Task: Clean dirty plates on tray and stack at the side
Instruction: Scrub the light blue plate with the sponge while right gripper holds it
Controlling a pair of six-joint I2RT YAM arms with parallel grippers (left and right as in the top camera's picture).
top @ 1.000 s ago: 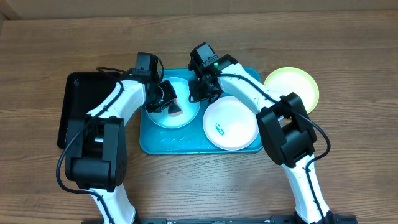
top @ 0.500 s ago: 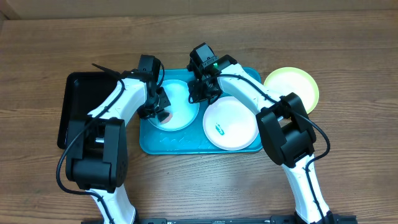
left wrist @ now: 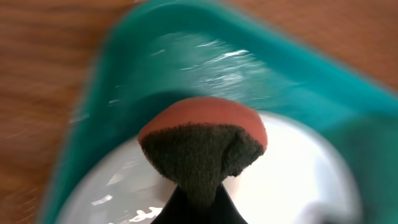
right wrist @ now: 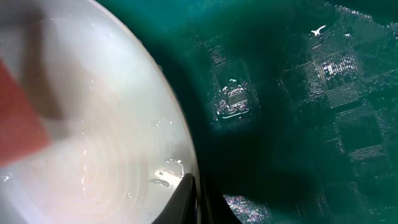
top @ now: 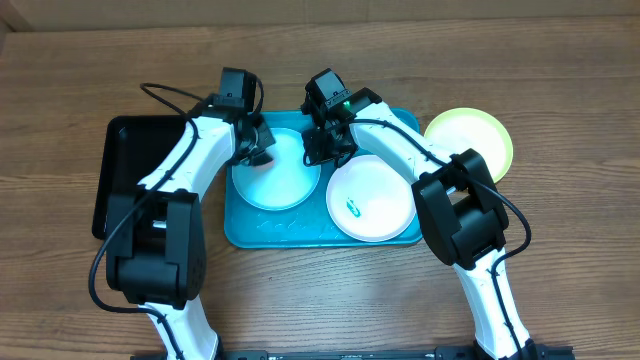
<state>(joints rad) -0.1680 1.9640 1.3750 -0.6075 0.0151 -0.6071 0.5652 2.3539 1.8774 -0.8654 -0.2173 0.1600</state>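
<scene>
The light blue plate [top: 280,180] lies at the left of the turquoise tray [top: 300,230]. My left gripper [top: 254,148] is shut on a red sponge with a dark scouring face [left wrist: 200,146], pressed on the plate's far-left rim [left wrist: 298,186]. My right gripper [top: 325,150] is shut on that plate's right rim [right wrist: 180,155]. Its fingers [right wrist: 194,190] pinch the edge. The white plate [top: 375,195], with a teal smudge [top: 352,207], lies at the tray's right. The yellow-green plate [top: 470,140] sits on the table to the right of the tray.
A black rectangular tray [top: 125,180] lies left of the turquoise tray, under my left arm. The wooden table [top: 560,250] surrounds both. In the right wrist view the tray floor [right wrist: 298,93] is wet and the sponge [right wrist: 18,118] shows blurred at the left.
My left gripper has swept the sponge from the plate's middle-left up to its far-left rim. The right gripper has stayed on the plate's rim.
</scene>
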